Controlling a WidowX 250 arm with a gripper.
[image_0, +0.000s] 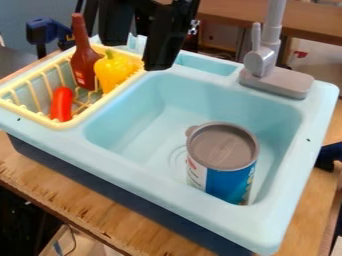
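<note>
gripper (137, 54) near yellow pepper (113, 71) | jaws apart, holding nothing | maybe before a grab | next: likely go down, miss bottle (84, 57)

The top edge crops the black pincer (137, 57) and the grey faucet (262, 60)

the pepper (113, 71) looks glossy plastic, the table (87, 206) rough wood.

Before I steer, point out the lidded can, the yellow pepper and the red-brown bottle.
Lidded can (223, 162): camera view, grey lid near its front edge.
Yellow pepper (113, 73): camera view, middle of its body.
Red-brown bottle (85, 56): camera view, body below the neck.
</note>
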